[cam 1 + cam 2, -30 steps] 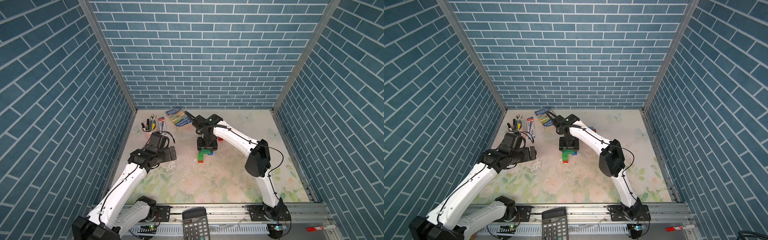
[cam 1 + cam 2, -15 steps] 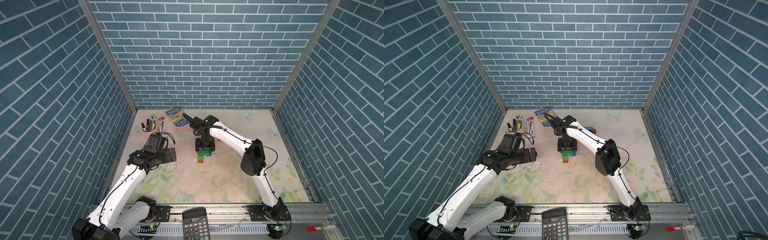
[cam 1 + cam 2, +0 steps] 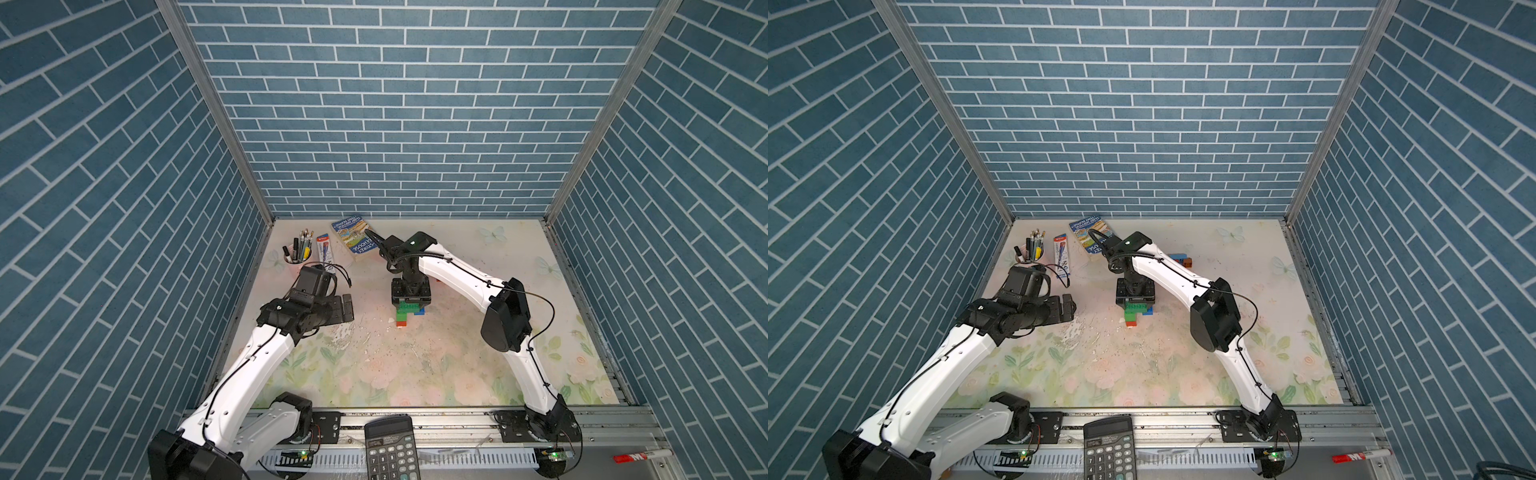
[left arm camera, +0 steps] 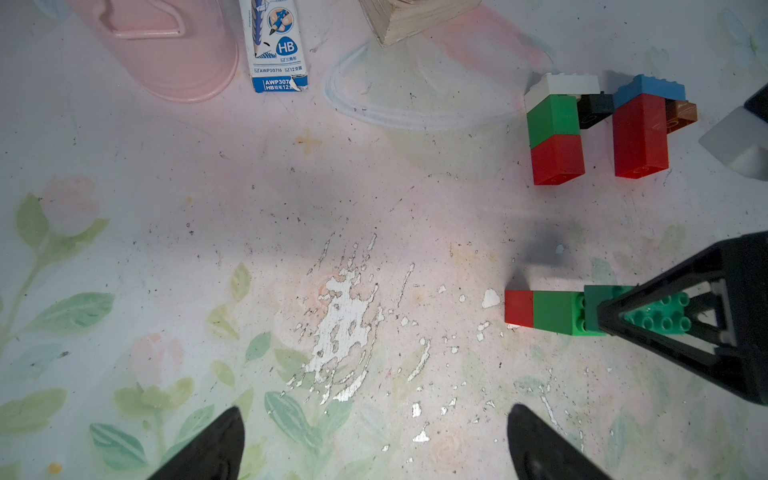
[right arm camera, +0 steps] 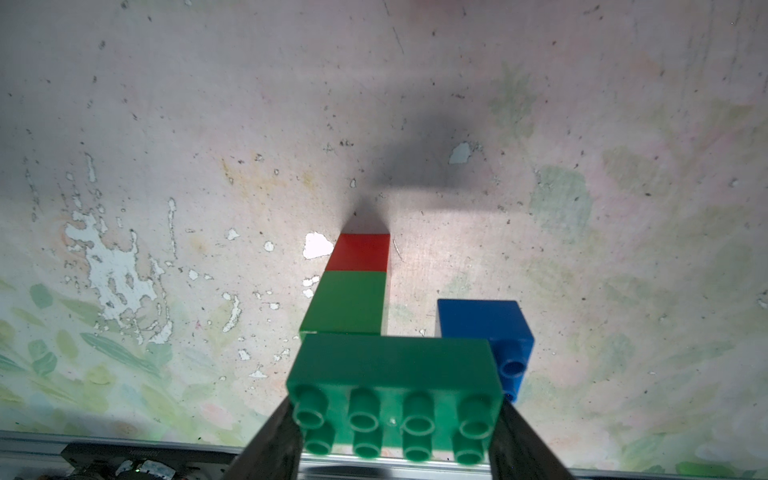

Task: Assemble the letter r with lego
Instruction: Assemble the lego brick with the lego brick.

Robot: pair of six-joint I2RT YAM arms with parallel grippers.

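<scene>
Now, your right gripper [image 5: 392, 419] pinches the dark green oblong brick [image 5: 392, 370] by its two short ends, with the studs facing the wrist camera. Under one end of it a lighter green brick [image 5: 347, 301] and a red brick [image 5: 360, 251] go in one line down to the floral mat [image 5: 166, 124]. Under the other end sits a blue brick [image 5: 482, 318]; you cannot tell if it reaches the mat. In both top views most of this lego shows in front of the gripper body.

Your left gripper [image 4: 376, 436] is spread wide and holds nothing. It hovers over a worn patch of mat, well apart from the build.

Behind the right arm stand a white-green-red stack [image 4: 555, 133] and, just beside it, a tall red stack [image 4: 640, 133] with a light blue top. Against the back wall you have a pink cup [image 4: 166, 50], a pencil box [image 4: 276, 45] and a book [image 3: 356, 239]. A calculator [image 3: 390, 449] lies on the front rail.
</scene>
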